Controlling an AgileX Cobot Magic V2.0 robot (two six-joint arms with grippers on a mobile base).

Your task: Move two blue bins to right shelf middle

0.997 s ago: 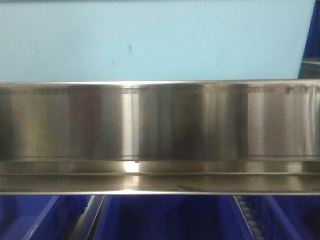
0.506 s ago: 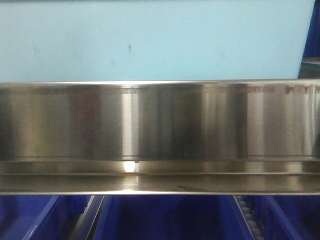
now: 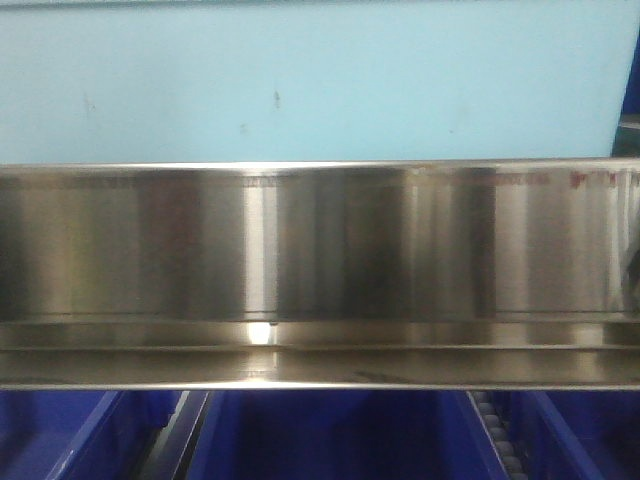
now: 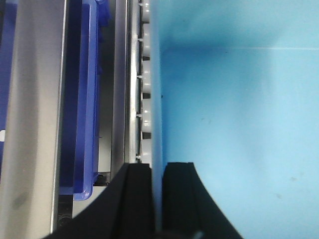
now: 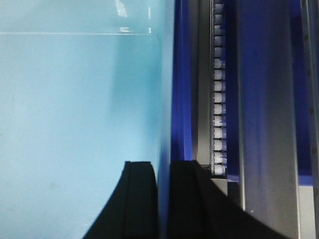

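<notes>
Pale blue bin [image 3: 320,80], smooth, faintly speckled; broad wall upright

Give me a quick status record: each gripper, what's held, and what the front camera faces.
left gripper: shut on a side wall of the light blue bin
right gripper: shut on another wall of that bin
front view, upper: light blue bin
front view, middle: steel shelf rail running across
front view, lower: dark blue bins
beside right gripper: roller track

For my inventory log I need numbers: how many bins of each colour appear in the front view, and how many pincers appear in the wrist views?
Dark blue bins: 3
Light blue bin: 1
Pincers, left pincer and right pincer: 2
Total: 6
</notes>
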